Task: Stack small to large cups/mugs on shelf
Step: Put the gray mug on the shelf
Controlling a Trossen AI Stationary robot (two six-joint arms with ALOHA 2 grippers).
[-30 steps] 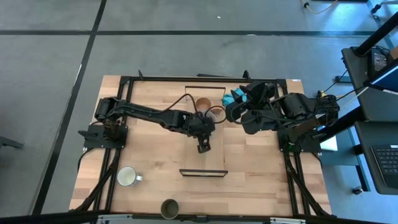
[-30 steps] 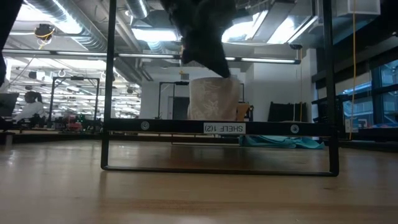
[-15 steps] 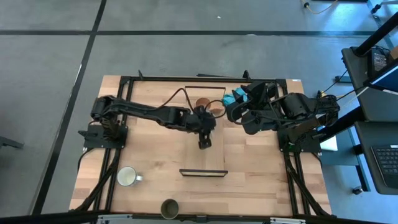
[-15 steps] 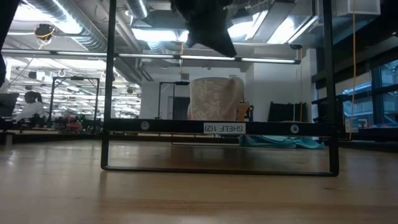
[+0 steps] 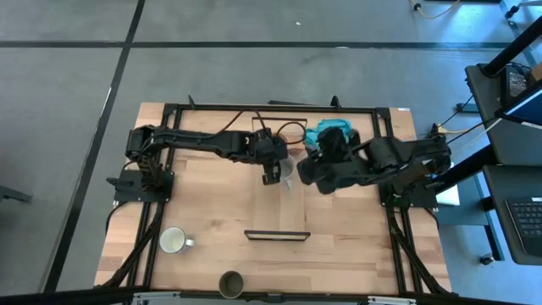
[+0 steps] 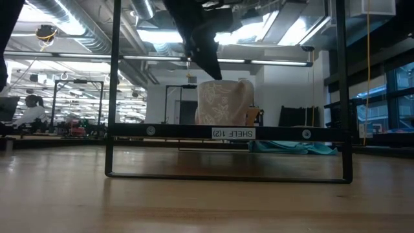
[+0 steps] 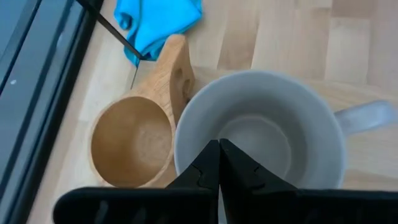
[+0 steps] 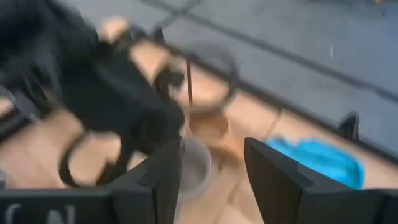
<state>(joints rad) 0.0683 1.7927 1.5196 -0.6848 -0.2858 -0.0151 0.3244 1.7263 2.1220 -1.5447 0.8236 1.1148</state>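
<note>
I read the left gripper (image 5: 269,176) as clenched on nothing: in its wrist view the two dark fingers (image 7: 219,167) meet in one seam directly over the mouth of the grey mug (image 7: 260,137). Contact with the rim I cannot judge. From overhead that mug (image 5: 286,169) is only a pale sliver between the two arms, toward 12 o'clock on the bench (image 5: 203,220). The tan wooden cup (image 7: 134,140) lies just beside it, handle pointing at a blue cloth (image 7: 158,22); overhead, the left arm covers this cup.

Right gripper (image 8: 211,168) is released, jaws apart, nothing between them. It faces the grey mug and the left arm; its wrist picture is smeared, so detail there is poor.

The shelf (image 5: 277,235) runs from the back edge down the middle of the bench, under the left gripper. In the low view its label bar crosses the mug's base (image 6: 223,103).

The whitish-inside mug (image 5: 173,241) stands at 7 o'clock. The dark olive cup (image 5: 230,284) is at the 6 o'clock edge.
</note>
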